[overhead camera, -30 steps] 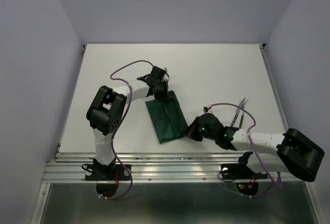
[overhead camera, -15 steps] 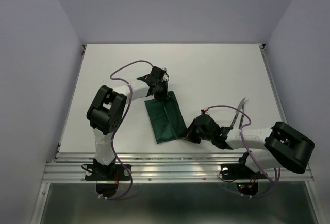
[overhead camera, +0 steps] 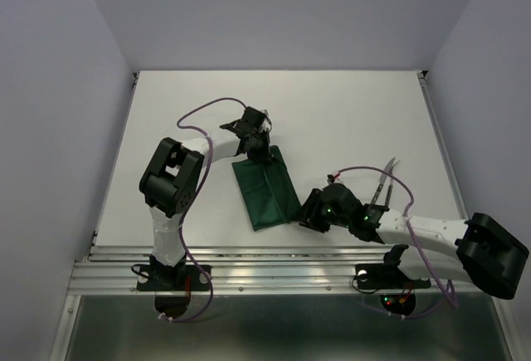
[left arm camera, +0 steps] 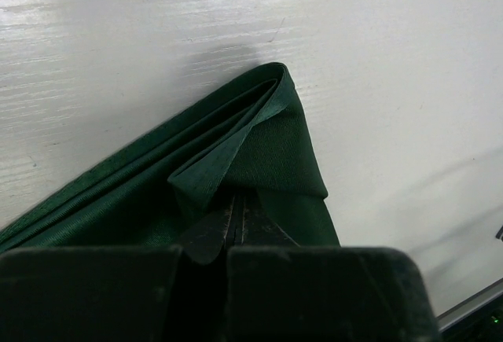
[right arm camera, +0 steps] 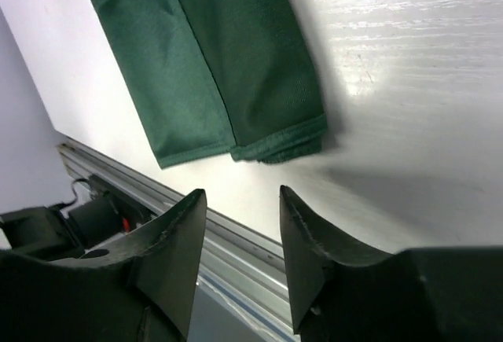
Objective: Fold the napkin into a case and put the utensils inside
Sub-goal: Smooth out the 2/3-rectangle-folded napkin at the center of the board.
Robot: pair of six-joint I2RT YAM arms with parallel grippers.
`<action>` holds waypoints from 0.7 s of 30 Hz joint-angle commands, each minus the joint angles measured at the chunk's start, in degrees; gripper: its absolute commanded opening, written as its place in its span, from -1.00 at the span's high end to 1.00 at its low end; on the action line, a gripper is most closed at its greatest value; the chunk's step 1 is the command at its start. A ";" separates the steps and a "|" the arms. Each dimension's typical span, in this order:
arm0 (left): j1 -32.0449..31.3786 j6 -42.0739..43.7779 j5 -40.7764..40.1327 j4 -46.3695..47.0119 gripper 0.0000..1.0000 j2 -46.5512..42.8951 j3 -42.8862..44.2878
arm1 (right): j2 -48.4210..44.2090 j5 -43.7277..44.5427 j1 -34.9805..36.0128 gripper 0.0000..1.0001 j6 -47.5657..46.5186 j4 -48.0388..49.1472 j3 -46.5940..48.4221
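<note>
The dark green napkin (overhead camera: 267,188) lies folded into a long narrow strip in the middle of the table. My left gripper (overhead camera: 259,150) is at its far end, shut on a folded corner of the cloth (left arm camera: 267,145), with the jaws (left arm camera: 236,207) pressed together. My right gripper (overhead camera: 309,215) hovers open and empty just off the napkin's near right corner (right arm camera: 275,141), its fingers (right arm camera: 177,232) spread apart. The silver utensils (overhead camera: 384,180) lie together on the table at the right, partly hidden behind my right arm and its cable.
The table's metal front rail (overhead camera: 274,255) runs close below the napkin's near end and shows in the right wrist view (right arm camera: 236,240). A purple cable (overhead camera: 203,112) loops over the left arm. Walls (overhead camera: 58,129) stand at both sides.
The right arm's rear links have shifted, while its open gripper stays by the napkin's near right corner. The left gripper keeps its hold on the far end.
</note>
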 commanded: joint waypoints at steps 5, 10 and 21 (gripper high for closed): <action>0.37 1.21 -0.34 0.20 1.00 0.34 1.41 | -9.65 5.89 -0.19 0.48 -14.87 -16.59 9.67; 0.37 1.48 -0.34 0.20 1.00 0.34 1.41 | 0.44 -0.31 -8.18 0.93 -23.12 -11.00 15.74; 0.55 1.92 -0.61 -0.41 1.00 1.65 2.64 | 24.62 -9.13 -15.49 0.99 -30.70 -2.18 29.54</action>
